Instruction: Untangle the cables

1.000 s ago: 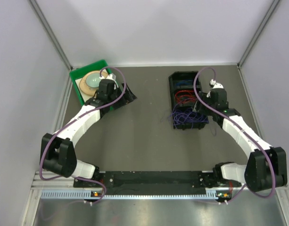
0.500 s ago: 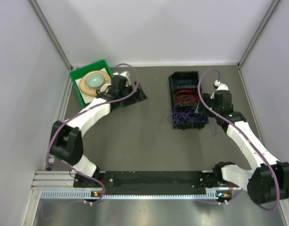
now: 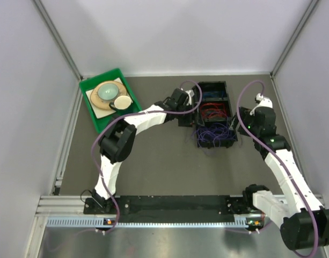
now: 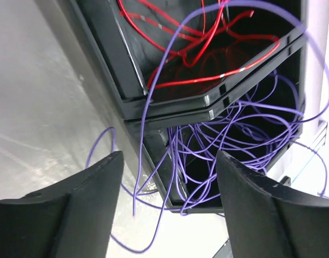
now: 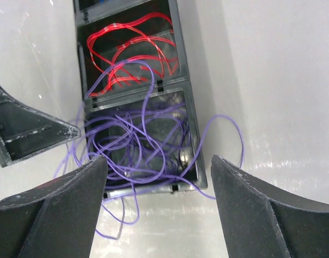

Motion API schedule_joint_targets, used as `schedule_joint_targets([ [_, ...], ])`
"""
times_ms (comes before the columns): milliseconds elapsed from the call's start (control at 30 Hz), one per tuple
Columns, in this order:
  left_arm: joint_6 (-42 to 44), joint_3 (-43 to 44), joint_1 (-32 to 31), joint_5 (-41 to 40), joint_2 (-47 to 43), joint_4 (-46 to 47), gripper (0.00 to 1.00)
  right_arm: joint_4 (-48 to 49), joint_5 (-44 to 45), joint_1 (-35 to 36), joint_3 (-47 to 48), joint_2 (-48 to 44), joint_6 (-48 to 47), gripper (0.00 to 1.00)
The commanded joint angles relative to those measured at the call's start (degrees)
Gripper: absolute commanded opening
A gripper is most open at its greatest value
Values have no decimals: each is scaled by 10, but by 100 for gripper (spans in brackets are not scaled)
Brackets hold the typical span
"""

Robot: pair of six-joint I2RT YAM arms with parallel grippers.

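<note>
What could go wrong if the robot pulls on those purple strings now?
One purple wire loops over the red wires; pulling it might drag red ones out and knot things tighter. The purple tangle spills over the black box edge, so a tug from the open left claw or right claw could lift the whole bunch, perhaps shifting the box.

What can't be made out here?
1. Far compartment: top view, contents too small; right wrist view, cut by the top edge.
2. Purple cables: which strand lies over which, too thin and overlapped, all views.
3. Left end effector: fingers hidden under its wrist in top view.
</note>
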Motion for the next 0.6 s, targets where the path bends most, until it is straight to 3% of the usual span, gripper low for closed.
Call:
schedule_joint_targets([
  [0,-3,18,-8,26,6,31,72,-5,-5,-10,-16,-14,-2,77],
  [167,1,16,-11,27,23,28,65,-2,-11,-12,-18,-16,0,77],
  [300,2,8,-13,18,14,30,51,0,-14,-13,-20,-15,3,77],
  [467,11,13,-13,0,-3,15,0,3,-16,-13,-28,-12,5,77],
  [567,15,13,-13,0,-22,9,0,3,-16,-21,-33,-12,7,77],
])
